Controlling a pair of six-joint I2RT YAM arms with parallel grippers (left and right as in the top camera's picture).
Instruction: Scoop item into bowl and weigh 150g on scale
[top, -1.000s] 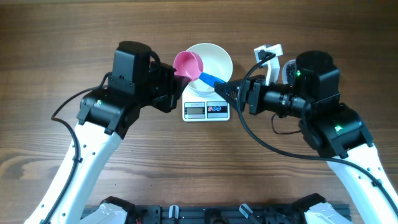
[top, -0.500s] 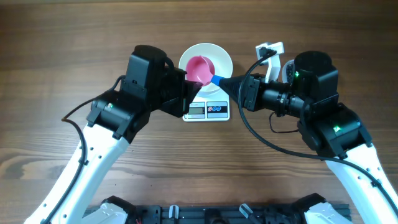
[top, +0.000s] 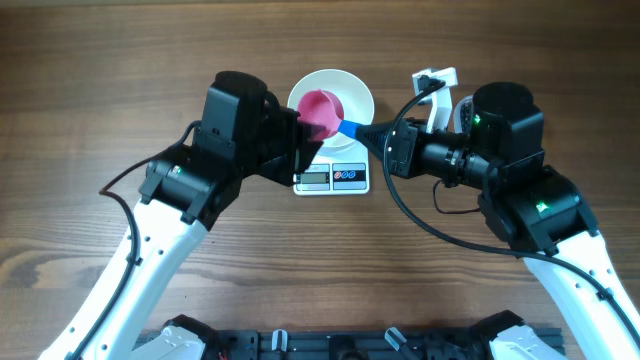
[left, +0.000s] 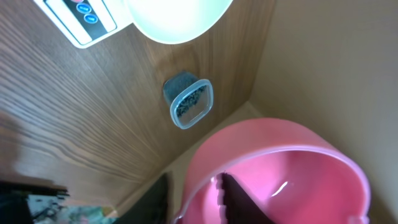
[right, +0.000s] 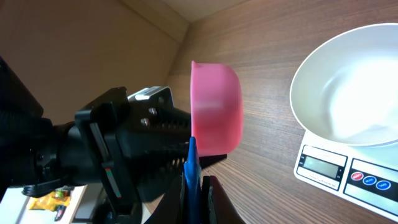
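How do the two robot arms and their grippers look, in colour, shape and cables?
The left arm and right arm have white, rounded lower links and boxy black housings near the wrists. A thin black cable loops beside each. Small green lights glow on the right arm. The left gripper and right gripper are black.

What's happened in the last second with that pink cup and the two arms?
The left fingers carried the pink scoop right, further over the bowl, then began loosening on its rim. The right fingers closed on its blue handle. Bowl and scale stayed put.
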